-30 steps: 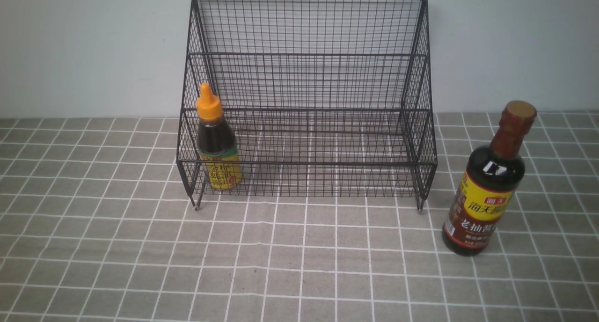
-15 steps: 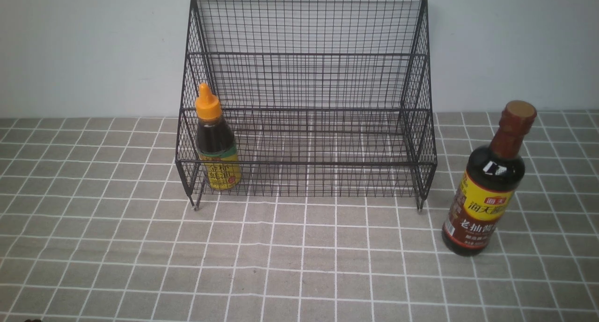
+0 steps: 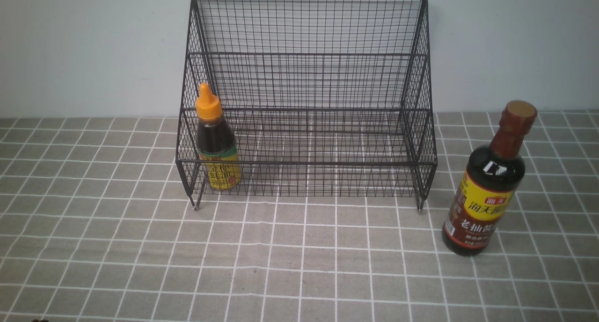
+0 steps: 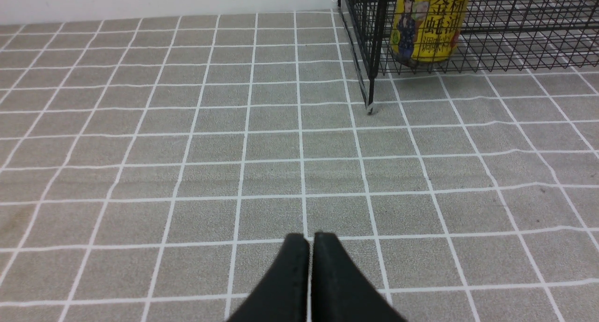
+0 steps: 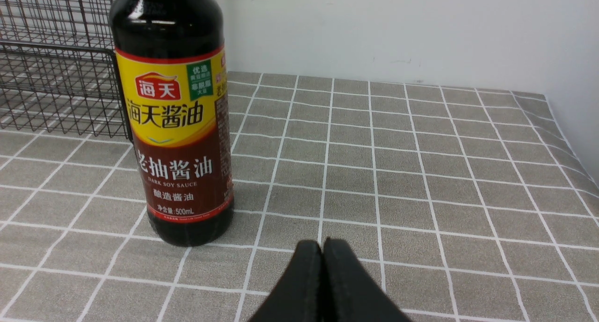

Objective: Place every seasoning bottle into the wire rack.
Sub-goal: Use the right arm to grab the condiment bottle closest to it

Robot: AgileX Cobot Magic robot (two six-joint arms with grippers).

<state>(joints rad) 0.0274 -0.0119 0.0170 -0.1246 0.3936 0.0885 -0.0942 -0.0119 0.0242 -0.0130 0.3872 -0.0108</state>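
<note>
Checked cloth (image 4: 187, 172) is spread beneath. Left gripper (image 4: 310, 240) is seen closed, small bottle (image 4: 428, 29) in wire rack (image 4: 376, 55) well ahead; right gripper (image 5: 322, 245) closed too, tall bottle (image 5: 180, 125) just ahead.

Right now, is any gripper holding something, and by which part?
Nothing is held: the left gripper and the right gripper are shut and empty. The taller bottle stands untouched on the tablecloth, the small bottle inside the wire rack.
</note>
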